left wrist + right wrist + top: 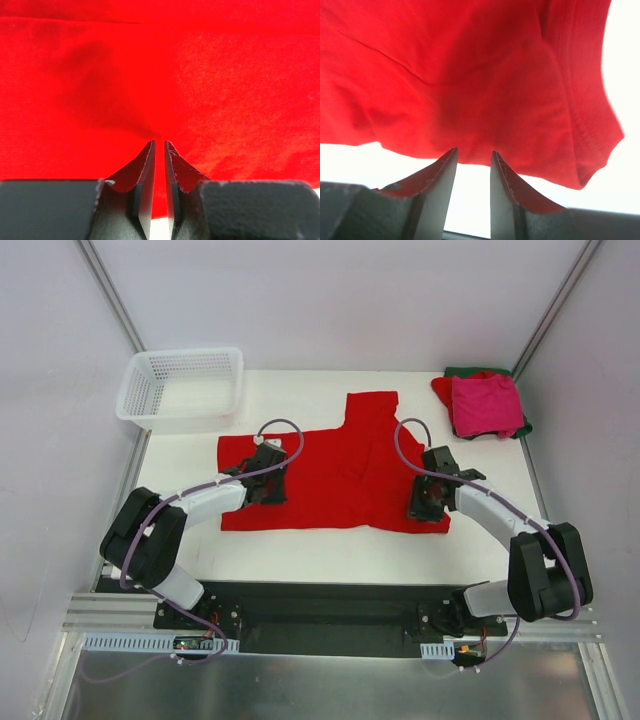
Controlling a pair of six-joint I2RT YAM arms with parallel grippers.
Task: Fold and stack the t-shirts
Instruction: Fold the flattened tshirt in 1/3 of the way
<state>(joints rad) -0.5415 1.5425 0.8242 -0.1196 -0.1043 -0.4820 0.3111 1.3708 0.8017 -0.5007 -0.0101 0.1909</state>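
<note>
A bright red t-shirt point(340, 465) lies spread flat in the middle of the white table, one sleeve pointing to the far side. My left gripper point(268, 485) rests on its left part; in the left wrist view the gripper point(159, 142) stands almost closed, with red cloth point(210, 90) flat beneath the tips and a crease running to them. My right gripper point(425, 502) sits at the shirt's near right edge. Seen from the right wrist, this gripper point(473, 150) is open, its tips at the hem of the cloth point(470, 80), with bare table between the fingers.
A white mesh basket point(185, 388) stands at the back left corner. At the back right lies a folded pile: a magenta-pink t-shirt point(487, 405) on top, a red one point(441, 388) and a dark green one point(470, 371) beneath. Frame posts rise at both back corners.
</note>
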